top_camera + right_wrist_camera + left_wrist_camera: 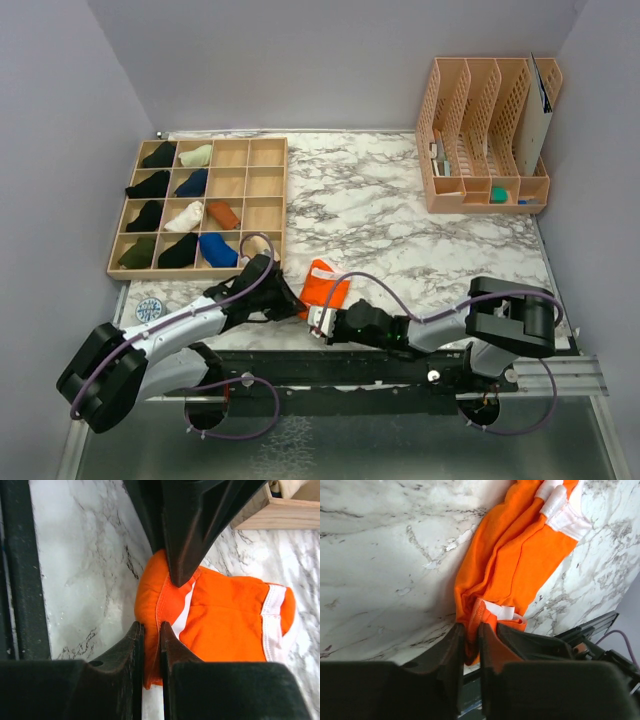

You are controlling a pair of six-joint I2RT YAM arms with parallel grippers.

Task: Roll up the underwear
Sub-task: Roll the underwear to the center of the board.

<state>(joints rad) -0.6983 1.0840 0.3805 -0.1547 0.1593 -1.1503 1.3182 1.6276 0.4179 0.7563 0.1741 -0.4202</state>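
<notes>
1. The wooden grid tray [268,200] holds small rolled cloth bundles, one per cell: black, navy, blue, cream and pale green. The brown briefs [222,214] sit rolled in its third row.
2. The orange briefs [325,283], soft and creased with a white waistband, lie bunched on the marble table [400,220], just right of the tray's near corner.
3. The left gripper [470,630] is pinched on their hem, and the right gripper [151,630] is pinched on the same end.
4. The waistband lettering is folded and unreadable. The contents of the peach slotted rack [480,130], well right of the tray, are too small to tell.
</notes>
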